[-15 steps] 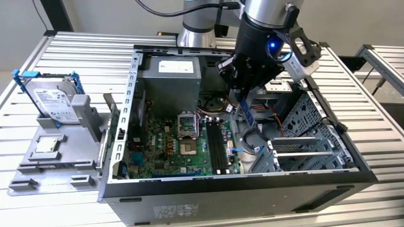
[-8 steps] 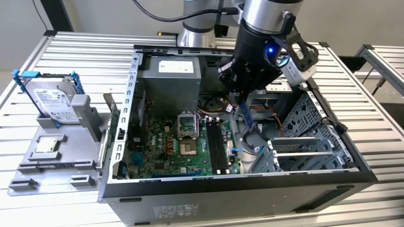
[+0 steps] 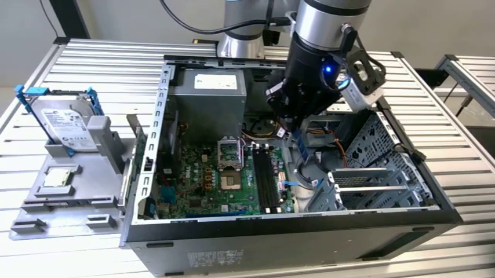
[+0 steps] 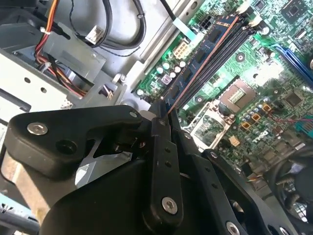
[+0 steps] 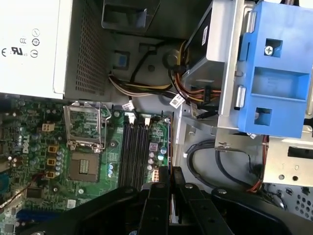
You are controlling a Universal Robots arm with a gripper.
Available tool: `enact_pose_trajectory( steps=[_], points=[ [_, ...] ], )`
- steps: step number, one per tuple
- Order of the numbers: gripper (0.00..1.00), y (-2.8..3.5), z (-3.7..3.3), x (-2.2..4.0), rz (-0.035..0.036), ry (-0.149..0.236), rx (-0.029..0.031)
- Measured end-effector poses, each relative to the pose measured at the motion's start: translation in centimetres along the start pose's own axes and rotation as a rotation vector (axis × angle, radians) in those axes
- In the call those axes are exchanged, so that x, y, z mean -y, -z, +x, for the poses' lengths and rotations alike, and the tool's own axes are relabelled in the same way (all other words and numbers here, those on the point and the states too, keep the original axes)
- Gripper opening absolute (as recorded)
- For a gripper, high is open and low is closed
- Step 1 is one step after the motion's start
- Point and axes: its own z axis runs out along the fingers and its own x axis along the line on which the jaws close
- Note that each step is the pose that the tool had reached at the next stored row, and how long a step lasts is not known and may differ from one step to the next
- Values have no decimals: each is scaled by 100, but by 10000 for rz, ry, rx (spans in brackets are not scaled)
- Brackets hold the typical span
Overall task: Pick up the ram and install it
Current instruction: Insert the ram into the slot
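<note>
My gripper hangs inside the open computer case, shut on the ram, a thin bluish stick that points down from the fingers. In the second wrist view the ram runs out from between the black fingers, its blue face showing, over the motherboard's black slots. In the first wrist view the ram's edge is a thin line just beside the slots. In the exterior view the stick sits above the board, to the right of the slots; whether it touches is unclear.
A hard drive in a blue bracket and a small square silver chip rest on a grey stand outside the case. Inside are the power supply, the processor socket, cable bundles, a blue drive bracket and the metal drive cage.
</note>
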Motion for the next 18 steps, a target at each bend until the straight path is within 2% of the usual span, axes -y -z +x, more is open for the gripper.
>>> enact_pose_trajectory(
  steps=[7,13,16,18],
  points=[
    [0,-127,6,2,5,-55,35],
    [0,-237,17,4,44,-882,56],
    [0,-289,60,0,63,-1041,61],
    [0,-324,115,-1,64,-1059,63]
  ],
)
